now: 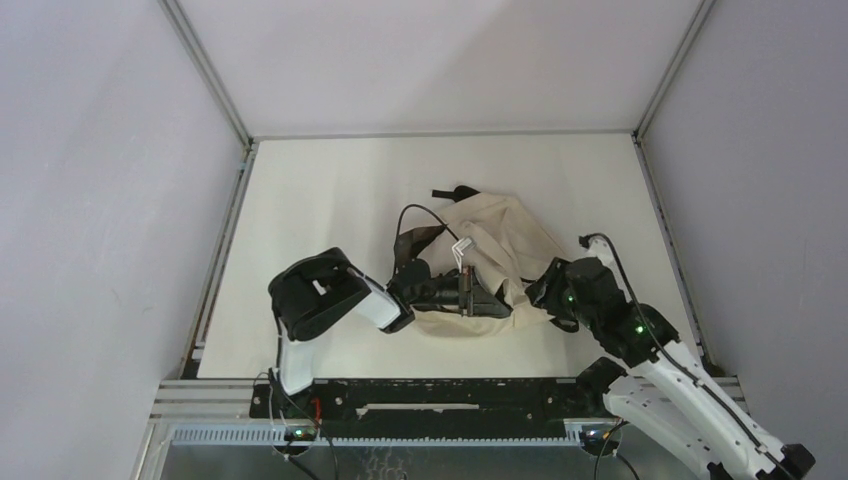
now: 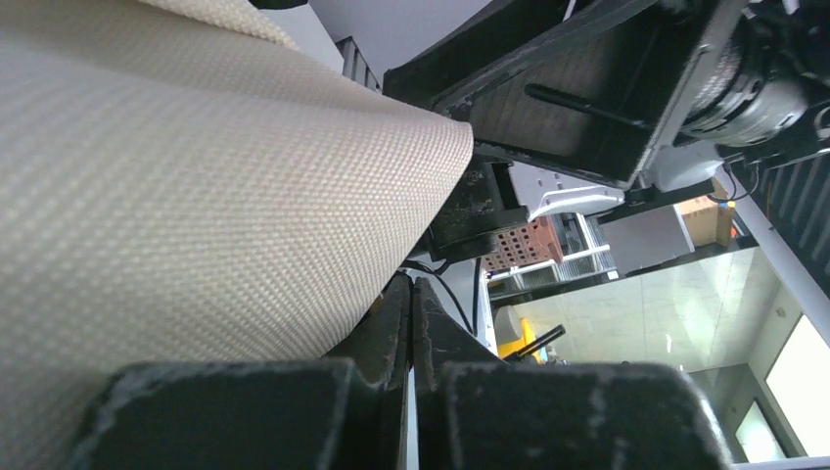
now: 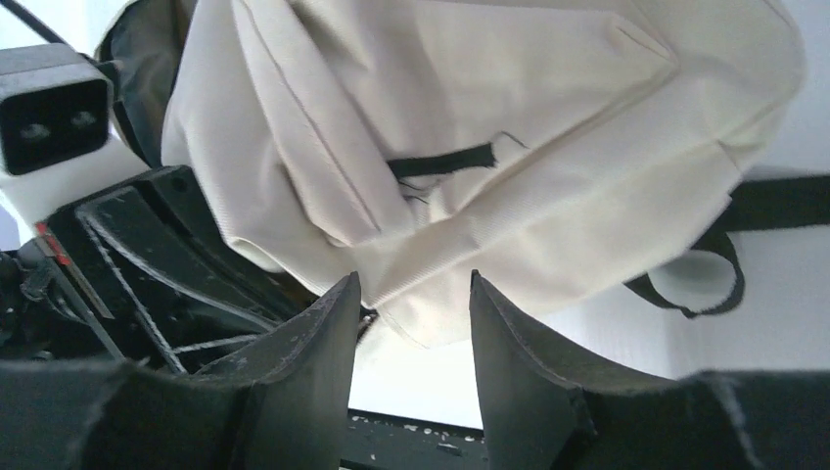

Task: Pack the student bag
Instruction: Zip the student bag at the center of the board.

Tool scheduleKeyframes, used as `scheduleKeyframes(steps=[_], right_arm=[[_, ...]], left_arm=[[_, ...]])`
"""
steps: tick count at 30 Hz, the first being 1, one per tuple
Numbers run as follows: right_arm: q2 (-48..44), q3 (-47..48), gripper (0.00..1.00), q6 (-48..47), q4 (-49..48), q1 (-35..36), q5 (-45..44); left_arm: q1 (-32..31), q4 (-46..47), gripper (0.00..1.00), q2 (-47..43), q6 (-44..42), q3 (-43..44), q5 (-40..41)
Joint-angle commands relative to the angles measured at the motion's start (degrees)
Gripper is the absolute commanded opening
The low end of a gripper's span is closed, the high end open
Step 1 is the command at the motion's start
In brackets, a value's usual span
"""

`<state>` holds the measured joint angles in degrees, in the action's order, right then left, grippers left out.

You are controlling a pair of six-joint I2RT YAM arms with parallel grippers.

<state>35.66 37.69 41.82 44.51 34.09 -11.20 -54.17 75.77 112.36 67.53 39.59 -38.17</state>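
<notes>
The student bag [image 1: 500, 245] is a cream canvas backpack with black straps, crumpled at the table's middle. My left gripper [image 1: 488, 300] reaches over its near part. In the left wrist view its jaws [image 2: 411, 289] are pressed together, with the canvas [image 2: 196, 176] draped along the left finger and running to the tips. My right gripper [image 1: 538, 290] is open at the bag's near right side. In the right wrist view [image 3: 413, 294] a hanging fold of the bag [image 3: 470, 147] sits just above and between its spread fingers [image 3: 313, 333], raised off the table.
A black strap loop [image 3: 719, 284] hangs off the bag's right side, and another strap [image 1: 410, 225] arcs at its far left. The left gripper lies close to the right gripper. Grey walls enclose the white table [image 1: 320, 200].
</notes>
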Motion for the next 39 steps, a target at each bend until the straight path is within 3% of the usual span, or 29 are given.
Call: scheduleKeyframes(steps=[1,7,21,24,27,29,32,37,39], right_arm=[[-2.99,-1.51,0.53,6.62,5.41,-0.21,-2.70],[-2.69,-6.20,0.52,10.71,2.02,0.12,3.45],[2.32,-6.84,0.52,9.25,-4.44,0.48,3.46],[3.69,-6.86,0.51,8.75,-6.00,0.39,0.87],[4.70,-6.84,0.43,8.70,-7.15,-0.12,-0.21],[5.00,-6.84,0.32,8.66,-7.90,-0.25,-0.06],[4.98,-6.66,0.01,7.97,-9.48,-0.25,1.25],[3.16,-5.94,0.00,6.73,-12.30,1.30,1.48],[3.39,-5.42,0.10,6.25,-13.64,2.86,0.78]], left_arm=[[0.58,7.03,0.00,-4.90,1.21,-0.77,-0.74],[1.00,6.68,0.00,-5.42,1.19,-0.96,-0.77],[3.01,0.36,0.00,-8.66,-1.01,-4.34,-2.12],[3.28,-7.16,0.00,-11.71,-4.96,-5.63,-1.81],[3.27,-19.48,0.00,-15.84,-11.42,-5.66,-0.19],[3.21,-27.33,0.00,-18.82,-16.16,-5.27,1.58],[3.17,-39.10,0.00,-22.03,-23.49,-3.03,4.23],[3.17,-49.09,0.00,-24.59,-28.25,-0.96,5.70],[3.18,-50.57,0.00,-25.30,-28.57,-0.91,5.90]])
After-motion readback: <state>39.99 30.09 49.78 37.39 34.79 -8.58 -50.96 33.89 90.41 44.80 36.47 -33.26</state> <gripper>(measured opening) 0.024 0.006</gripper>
